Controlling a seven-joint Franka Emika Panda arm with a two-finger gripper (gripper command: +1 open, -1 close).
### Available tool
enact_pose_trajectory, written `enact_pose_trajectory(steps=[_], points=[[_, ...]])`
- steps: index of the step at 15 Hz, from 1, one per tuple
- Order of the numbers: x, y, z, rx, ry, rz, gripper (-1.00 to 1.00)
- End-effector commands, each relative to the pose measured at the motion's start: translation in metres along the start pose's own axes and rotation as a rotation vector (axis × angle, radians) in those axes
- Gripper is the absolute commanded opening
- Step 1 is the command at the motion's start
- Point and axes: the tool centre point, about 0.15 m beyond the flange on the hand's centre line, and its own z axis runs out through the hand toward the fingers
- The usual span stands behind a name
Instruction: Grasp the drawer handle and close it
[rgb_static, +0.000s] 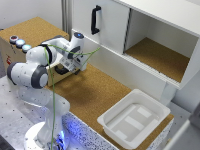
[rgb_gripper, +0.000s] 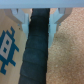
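The fingers straddle the black drawer handle, seemingly spread and not yet clamped; judged best: centre, squeeze firmly, then push straight inward.

Your drawer handle is a long, matte black bar with straight sides. In the wrist view it fills the middle of the picture, with pale card printed in blue on one side and cork on the other. In the exterior view only a dark stub shows, at about 9 o'clock from the picture's centre, low against the cork top. You cannot make out the drawer itself or how far open it stands.
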Motion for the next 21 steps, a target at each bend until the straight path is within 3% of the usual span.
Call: enact_pose_trajectory(steps=[1,14,21], points=[[-0.013,-0.052,0.027,-0.003,0.0,-0.044,-1.0],[-0.012,-0.129,0.048,0.008,-0.039,-0.11,-1.0],[-0.017,-0.16,0.047,0.018,-0.019,-0.068,-1.0]])
